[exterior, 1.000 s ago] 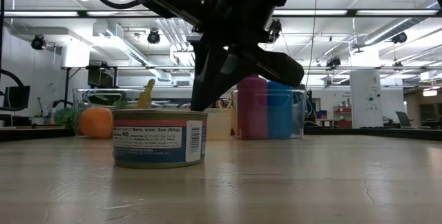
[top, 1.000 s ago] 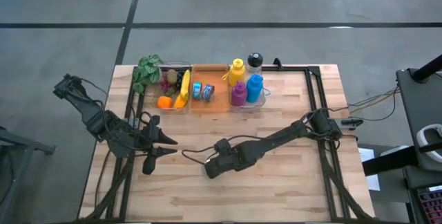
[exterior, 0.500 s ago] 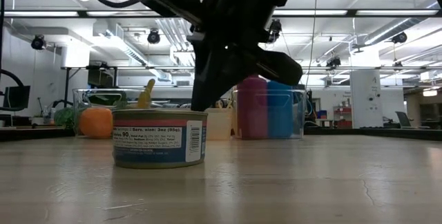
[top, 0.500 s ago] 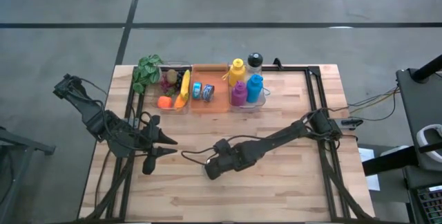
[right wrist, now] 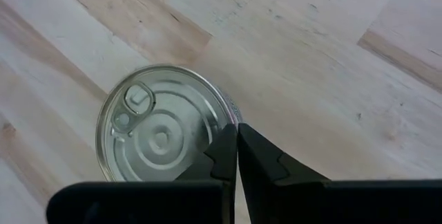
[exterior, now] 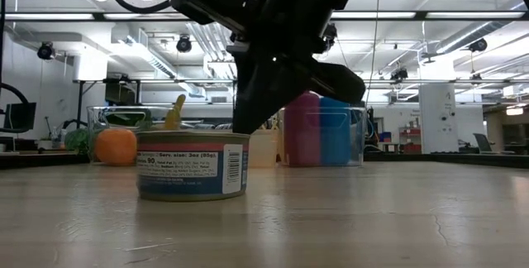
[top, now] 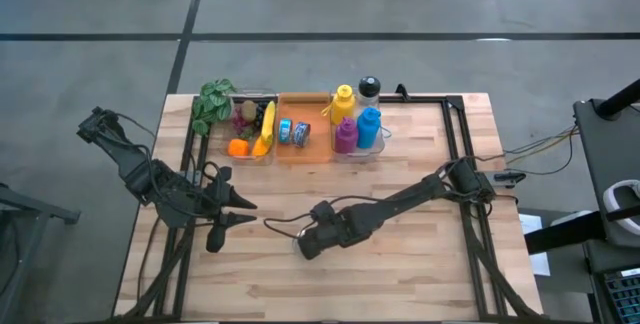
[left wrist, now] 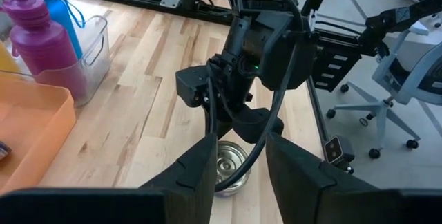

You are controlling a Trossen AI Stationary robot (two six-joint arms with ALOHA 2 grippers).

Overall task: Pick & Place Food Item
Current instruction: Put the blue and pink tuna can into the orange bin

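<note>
Main risk was judged as follows: the right gripper (right wrist: 237,156) was pressed fully together, so a descent onto the can (right wrist: 166,131) would have struck the lid or rim instead of straddling it, and the can could have been shoved or tipped on the table (top: 420,264). Jaws were to be parted before any approach.

Can was set upright on the bare wood, approx. mid-table, lid w/ pull tab facing up. Right gripper tips were held above it at its rim; contact could not be confirmed from the views. Left gripper (top: 243,211) was parked part-open nearby, holding nothing.
</note>
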